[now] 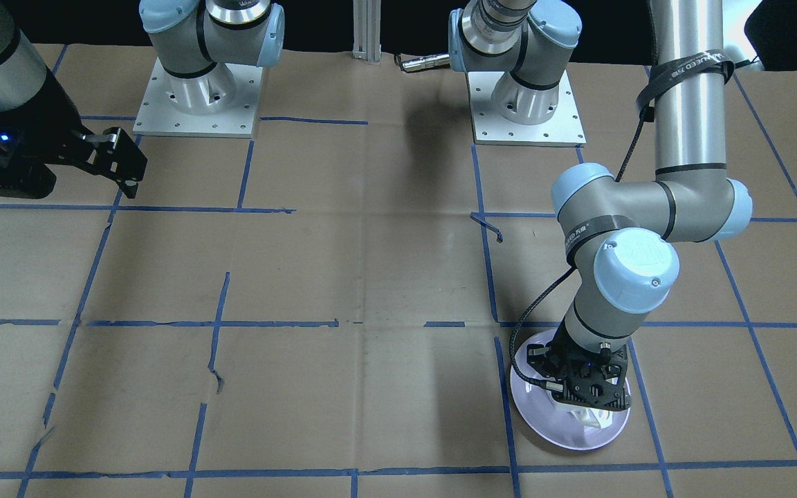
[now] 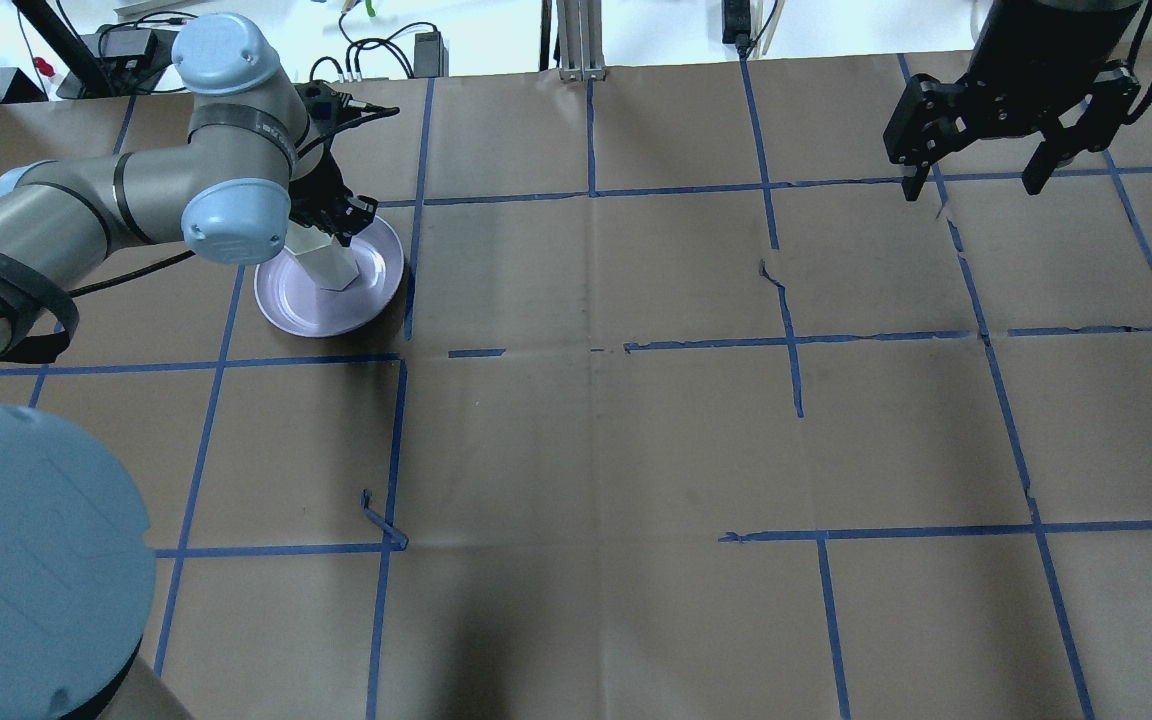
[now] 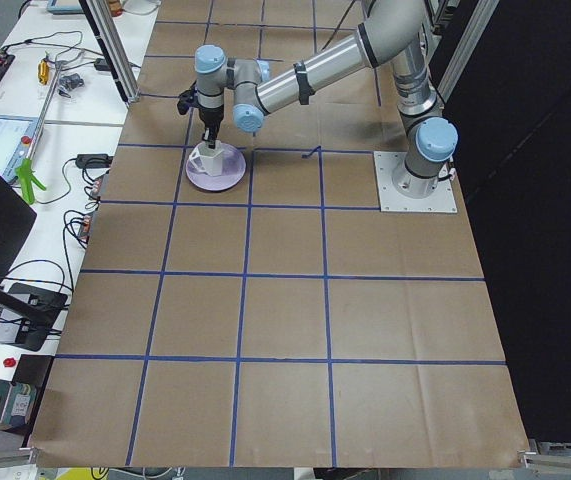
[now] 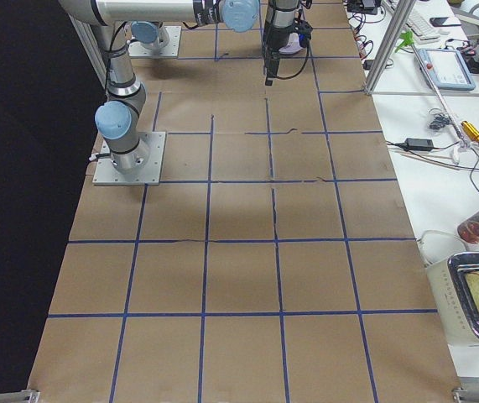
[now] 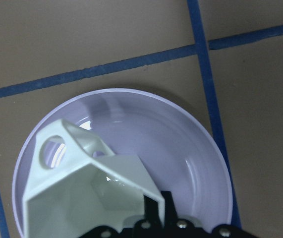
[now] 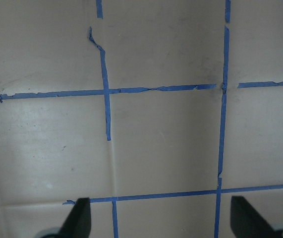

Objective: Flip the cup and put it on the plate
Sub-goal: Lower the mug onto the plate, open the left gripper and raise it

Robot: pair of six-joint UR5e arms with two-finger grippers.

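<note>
1. The left fingers [image 5: 165, 210] pinch the cup [image 5: 82, 193] at the near edge of its rim. The left wrist view shows this grip, and only one dark finger is visible there.
2. In that view the cup's mouth faces sideways, so it is on its side. Its squared handle [image 5: 57, 148] points away from the fingers, toward the plate's [image 5: 191, 144] rim.
3. The overhead view adds the cup's faceted side [image 2: 326, 262]. The cup is on its side over the plate [image 2: 301, 305], slightly toward the far part of it, with the fingers [image 2: 344, 212] coming down on its top.
4. In the front view the gripper body covers most of the cup, leaving a white sliver [image 1: 589, 417] against the plate [image 1: 547, 418].
5. The left side view shows the cup [image 3: 210, 157] low on the plate [image 3: 217, 181] and seemingly resting on it, though I cannot be sure the two touch.
6. The right fingers [image 6: 80, 218] are spread wide with nothing between them. The right wrist view shows only taped brown counter [image 6: 161, 139] beneath.
7. The overhead view places these fingers [image 2: 911, 180] above the counter [image 2: 586, 450] at the far right, well apart from the plate.
</note>
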